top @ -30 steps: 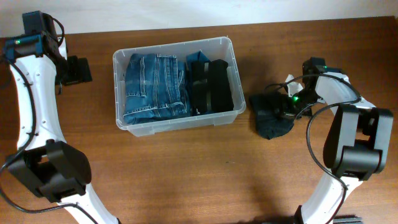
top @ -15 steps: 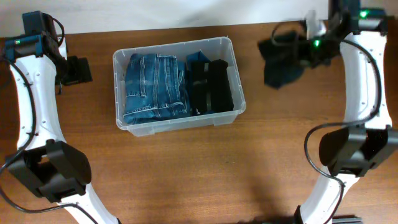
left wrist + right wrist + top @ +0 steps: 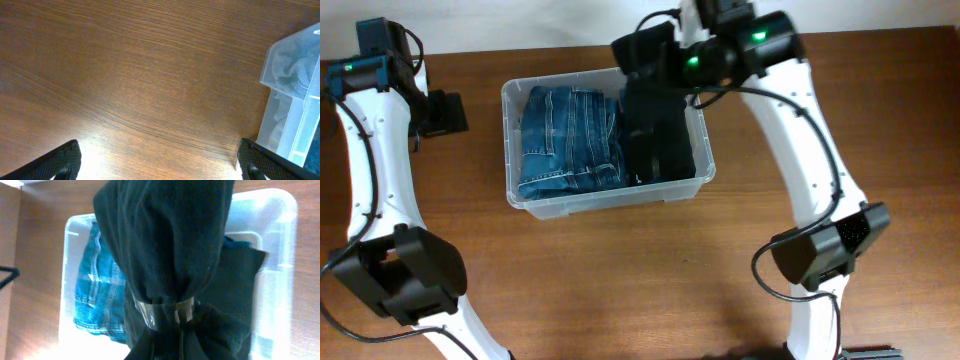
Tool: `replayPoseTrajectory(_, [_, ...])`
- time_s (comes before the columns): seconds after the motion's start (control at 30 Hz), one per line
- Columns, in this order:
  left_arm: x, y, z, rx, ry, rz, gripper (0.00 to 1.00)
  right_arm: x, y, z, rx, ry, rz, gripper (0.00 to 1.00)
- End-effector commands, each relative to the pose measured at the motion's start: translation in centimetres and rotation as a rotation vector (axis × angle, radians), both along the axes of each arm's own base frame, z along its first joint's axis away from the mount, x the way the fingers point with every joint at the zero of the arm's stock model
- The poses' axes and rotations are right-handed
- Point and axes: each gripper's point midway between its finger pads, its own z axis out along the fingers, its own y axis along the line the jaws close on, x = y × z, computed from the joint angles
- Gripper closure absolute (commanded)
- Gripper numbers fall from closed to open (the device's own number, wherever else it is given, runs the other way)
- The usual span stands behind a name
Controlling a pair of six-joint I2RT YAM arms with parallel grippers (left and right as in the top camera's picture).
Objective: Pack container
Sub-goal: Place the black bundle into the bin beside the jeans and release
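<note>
Jeans (image 3: pixel 565 140) and black clothing (image 3: pixel 658 145) lie packed in the container (image 3: pixel 512 100), the right gripper (image 3: pixel 167 314) grasps a dark garment (image 3: pixel 642 45) over its upper-right corner, not yet dropped, and the left gripper (image 3: pixel 160 160) gapes empty.

No text, brand, number or sign is legible anywhere, not on the container (image 3: pixel 610 201), the jeans (image 3: pixel 565 140), the dark cloth (image 3: pixel 165 240) or the table (image 3: pixel 125 75).
</note>
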Motion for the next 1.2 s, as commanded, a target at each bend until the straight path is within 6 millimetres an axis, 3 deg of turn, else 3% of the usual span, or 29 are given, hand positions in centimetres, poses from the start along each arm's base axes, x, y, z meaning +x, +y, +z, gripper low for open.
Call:
replayPoseTrajectory(0.0, [-0.1, 0.2, 0.5, 0.009, -0.012, 0.007, 0.01, -0.2, 3.5, -2.9, 0.01, 0.058, -0.049, 0.96])
replayPoseTrajectory(0.2, [-0.1, 0.2, 0.5, 0.009, -0.012, 0.007, 0.01, -1.9, 7.2, -4.9, 0.058, 0.12, -0.017, 0.96])
replayPoseTrajectory(0.47, [-0.1, 0.2, 0.5, 0.009, -0.012, 0.007, 0.01, -3.5, 7.1, -9.1, -0.004, 0.209, -0.012, 0.96])
replayPoseTrajectory(0.73, [-0.1, 0.2, 0.5, 0.009, -0.012, 0.007, 0.0, -3.3, 11.6, -6.4, 0.196, 0.18, 0.061, 0.96])
replayPoseTrajectory(0.93, [-0.1, 0.2, 0.5, 0.008, -0.012, 0.007, 0.01, -3.1, 10.8, -7.1, 0.152, 0.178, 0.018, 0.96])
replayPoseTrajectory(0.97, [-0.1, 0.2, 0.5, 0.009, -0.012, 0.007, 0.0, -3.0, 10.8, -7.3, 0.148, 0.178, 0.018, 0.93])
replayPoseTrajectory(1.07, [-0.1, 0.2, 0.5, 0.008, -0.012, 0.007, 0.0, -2.9, 10.3, -8.1, 0.109, 0.179, 0.011, 0.35])
replayPoseTrajectory(1.1, [-0.1, 0.2, 0.5, 0.009, -0.012, 0.008, 0.01, -2.9, 9.8, -8.5, 0.076, 0.174, 0.01, 0.28])
replayPoseTrajectory(1.17, [-0.1, 0.2, 0.5, 0.009, -0.012, 0.007, 0.01, -2.7, 8.9, -8.9, 0.021, 0.154, 0.008, 0.27])
